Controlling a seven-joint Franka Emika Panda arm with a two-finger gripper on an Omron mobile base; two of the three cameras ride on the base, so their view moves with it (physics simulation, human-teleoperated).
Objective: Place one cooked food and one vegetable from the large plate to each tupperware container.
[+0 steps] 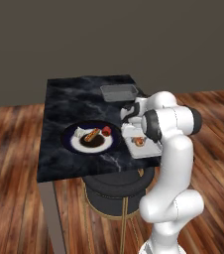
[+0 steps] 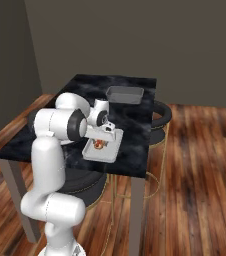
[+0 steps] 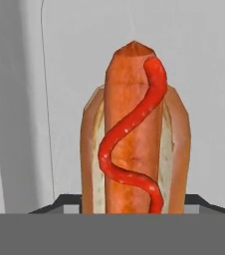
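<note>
Closest in the hand view, a hot dog (image 3: 134, 134) in a bun, with a wavy red line of sauce along the sausage, stands lengthwise between the fingers, whose dark tips flank its lower end; the fingers look closed on it, and the pale floor of a container lies behind it. In the left base view the fingers (image 1: 140, 142) sit low over the pale grey-white tupperware container (image 1: 146, 151), which lies at the near right edge of the dark marbled table (image 1: 74, 99); the same container (image 2: 102, 152) appears in the right base view with the orange-red food just above its floor. To the left of it on the table sits the large plate (image 1: 67, 139), round with a dark rim and a white inner ring; on it lie a second hot dog (image 1: 91, 135), a red vegetable (image 1: 106, 131) just beside it and a whitish item (image 1: 79, 132) at its left. Farther back, near the table's far right corner, rests the darker grey tupperware container (image 1: 118, 91), well apart from the plate. A round black stool (image 1: 115, 184) stands under the near edge.
</note>
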